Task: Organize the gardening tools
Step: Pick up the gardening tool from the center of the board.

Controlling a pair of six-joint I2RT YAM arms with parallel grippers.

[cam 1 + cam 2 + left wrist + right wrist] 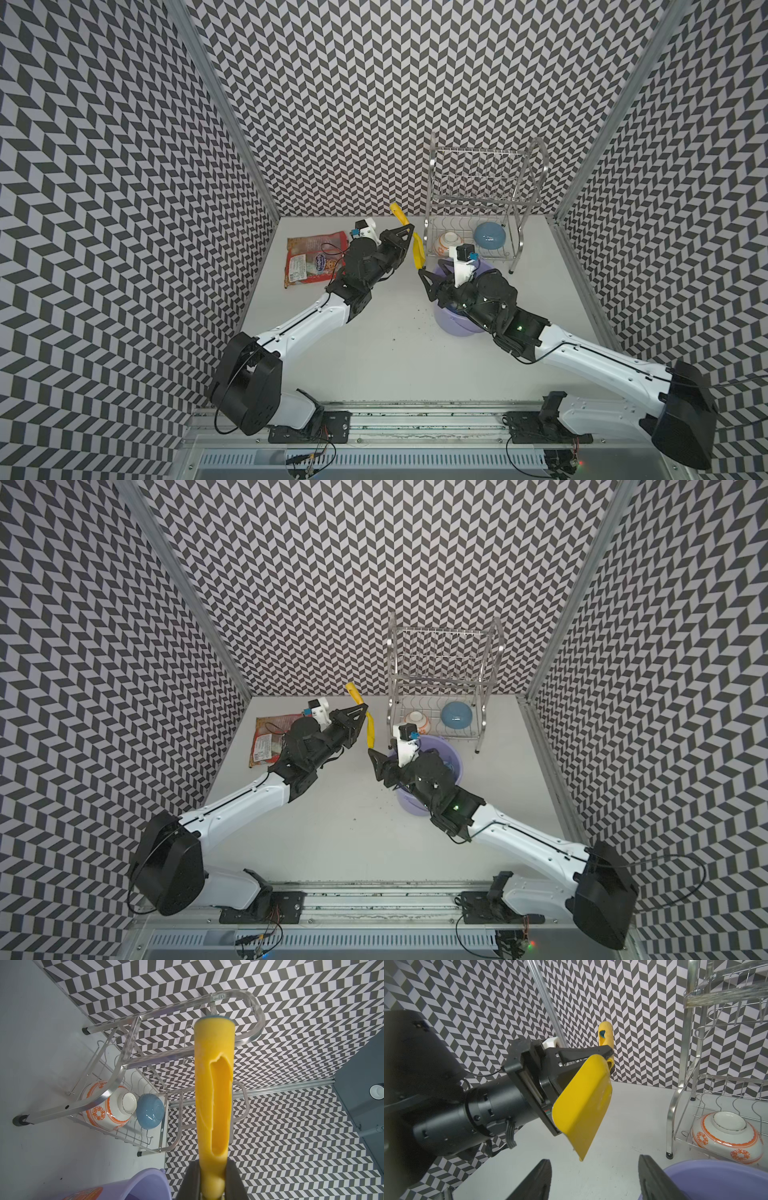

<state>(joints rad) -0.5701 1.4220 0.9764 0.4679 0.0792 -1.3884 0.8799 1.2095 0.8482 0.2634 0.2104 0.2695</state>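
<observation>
1. One yellow scoop (583, 1105) is clamped at its handle by the closed left gripper (609, 1052), above the desk (374, 332).
2. The right gripper (593, 1180) is seen with jaws apart and empty, near the scoop's blade.

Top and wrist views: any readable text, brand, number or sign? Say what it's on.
Nothing is sharp enough to quote.
On the snack bag: a blue oval logo and a white label, print too blurred to read.
On the bucket: an orange sticker, cut off in the left wrist view, unreadable.
On the yellow scoop, patterned bowl and blue bowl: no text visible.
</observation>
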